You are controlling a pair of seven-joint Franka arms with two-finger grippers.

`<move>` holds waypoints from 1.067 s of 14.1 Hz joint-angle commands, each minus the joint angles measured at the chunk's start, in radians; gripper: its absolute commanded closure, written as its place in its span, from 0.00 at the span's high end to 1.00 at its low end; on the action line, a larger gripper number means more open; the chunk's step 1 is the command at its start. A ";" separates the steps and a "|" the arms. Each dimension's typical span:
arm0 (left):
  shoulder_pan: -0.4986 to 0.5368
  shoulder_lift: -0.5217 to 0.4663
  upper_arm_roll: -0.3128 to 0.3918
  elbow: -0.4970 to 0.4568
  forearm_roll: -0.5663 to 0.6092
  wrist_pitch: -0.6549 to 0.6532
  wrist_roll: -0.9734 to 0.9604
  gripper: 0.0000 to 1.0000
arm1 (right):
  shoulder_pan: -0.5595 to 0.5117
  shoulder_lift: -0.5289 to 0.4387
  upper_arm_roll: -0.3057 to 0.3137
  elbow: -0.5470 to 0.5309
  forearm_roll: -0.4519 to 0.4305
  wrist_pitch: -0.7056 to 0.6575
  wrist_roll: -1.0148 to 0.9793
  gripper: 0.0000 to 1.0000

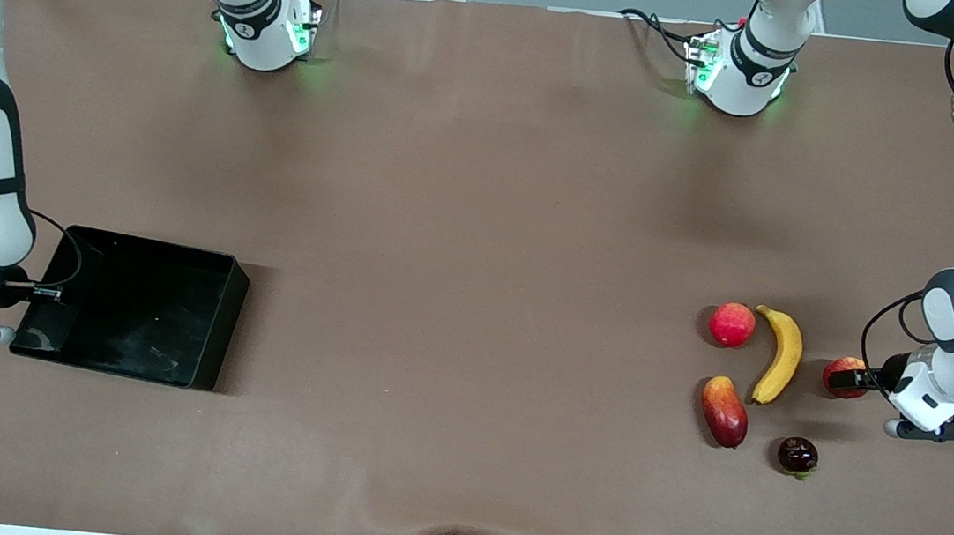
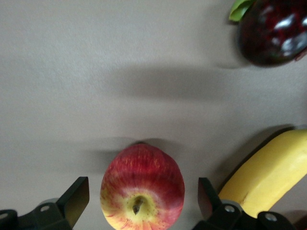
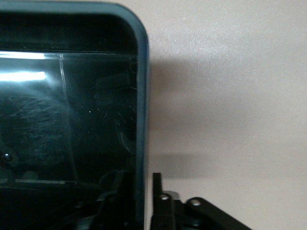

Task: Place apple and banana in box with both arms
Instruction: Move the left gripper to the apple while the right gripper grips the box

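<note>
Front view: You see the box (image 1: pixel 131 307) at the right arm's end of the desk (image 1: pixel 460 257); apple (image 1: pixel 843 377) and banana (image 1: pixel 780 356) lie at the left arm's end.
Left wrist view: Your left pincer (image 2: pixel 139 199) stands wide around the apple (image 2: pixel 142 188); closing off-centre could roll it into the banana (image 2: pixel 268 179).
Right wrist view: Your right pincer (image 3: pixel 139 189) pinches narrowly on the box wall (image 3: pixel 141 115); a shallow bite may slip.
</note>
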 commanded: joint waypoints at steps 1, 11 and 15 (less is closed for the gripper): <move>0.005 -0.035 0.002 -0.056 -0.017 -0.007 0.014 1.00 | -0.017 0.005 0.015 0.023 0.009 -0.007 -0.020 0.00; -0.012 -0.047 0.000 -0.018 -0.011 -0.021 0.028 0.00 | 0.089 -0.156 0.021 0.031 0.014 -0.182 -0.015 0.00; -0.048 -0.076 -0.004 0.067 -0.019 -0.062 0.026 0.00 | 0.187 -0.175 0.019 0.028 0.125 -0.272 -0.001 0.00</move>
